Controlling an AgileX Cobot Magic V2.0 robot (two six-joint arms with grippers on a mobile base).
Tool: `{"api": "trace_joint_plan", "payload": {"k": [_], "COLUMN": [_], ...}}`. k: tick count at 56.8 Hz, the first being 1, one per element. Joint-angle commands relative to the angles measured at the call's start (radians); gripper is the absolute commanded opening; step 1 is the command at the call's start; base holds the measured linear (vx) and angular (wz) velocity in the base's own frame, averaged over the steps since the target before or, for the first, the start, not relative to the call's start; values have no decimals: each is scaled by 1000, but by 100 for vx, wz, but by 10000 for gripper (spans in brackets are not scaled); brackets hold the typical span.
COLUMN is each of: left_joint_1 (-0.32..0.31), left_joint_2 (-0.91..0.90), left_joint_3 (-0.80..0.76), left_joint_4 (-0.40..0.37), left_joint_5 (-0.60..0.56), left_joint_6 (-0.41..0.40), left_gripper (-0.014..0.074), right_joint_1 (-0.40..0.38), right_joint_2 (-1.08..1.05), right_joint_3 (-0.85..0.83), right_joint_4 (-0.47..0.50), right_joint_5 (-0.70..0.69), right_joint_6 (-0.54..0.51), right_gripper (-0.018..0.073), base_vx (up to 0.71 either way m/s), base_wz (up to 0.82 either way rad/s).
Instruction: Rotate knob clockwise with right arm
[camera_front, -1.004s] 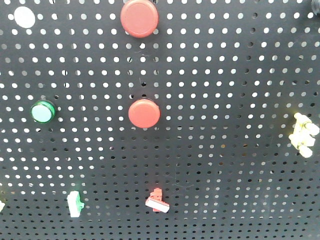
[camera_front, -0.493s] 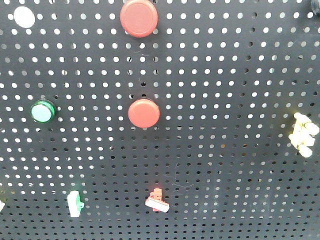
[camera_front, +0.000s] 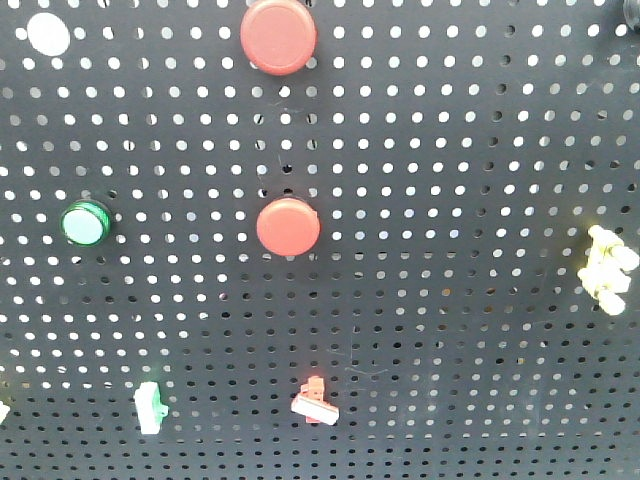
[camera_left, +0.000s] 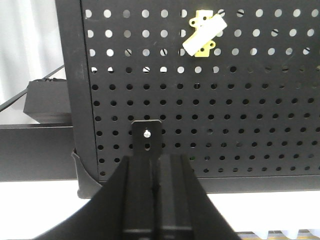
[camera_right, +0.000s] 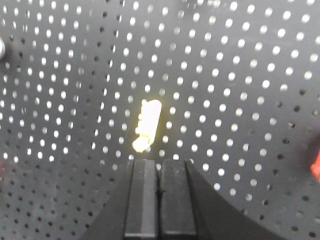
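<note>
While levelled at the matte perforated pegboard (camera_right: 240, 75), right gripper (camera_right: 159, 190) fingers pressed together, glossy yellow knob (camera_right: 146, 125) at 12 o'clock; left gripper (camera_left: 156, 187) fingers likewise together.

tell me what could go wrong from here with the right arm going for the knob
1. The right gripper looks shut, fingers pressed together, pointed at the yellow knob. It must open before it can grasp anything.
2. That yellow part is the knob to be turned.
3. Pushing ahead while shut could jam the fingertips into the pegboard or knock the knob.
</note>
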Motion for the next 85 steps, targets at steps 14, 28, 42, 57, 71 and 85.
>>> {"api": "trace_joint_plan", "payload": {"k": [14, 28, 42, 57, 71, 85], "left_joint_1": [-6, -6, -6, -6, -6, -6], "left_joint_2": [-10, -10, -10, -10, -10, -10], "left_joint_3": [11, 11, 11, 11, 11, 11], "left_joint_4": [-4, -4, -4, -4, -4, -4], "left_joint_5": [-85, -85, -85, -85, -85, -85], "left_joint_6": [-5, -5, -5, -5, -5, -5], "left_gripper": [-6, -6, -6, -6, -6, -6], "right_joint_1": [-1, -22, -289, -454, -456, -456], "right_joint_2": [17, 16, -91, -290, -291, -291], "right_joint_3": [-15, 243, 457, 544, 544, 544], "right_joint_4": [139, 530, 663, 645, 642, 642], "right_joint_5": [30, -16, -248, -219, -222, -222], "right_joint_6": [-29, -381, -402, -333, -333, -333], "right_gripper": [-6, -6, -6, -6, -6, -6], "base_vx": [0, 0, 0, 0, 0, 0], "base_wz": [0, 0, 0, 0, 0, 0]}}
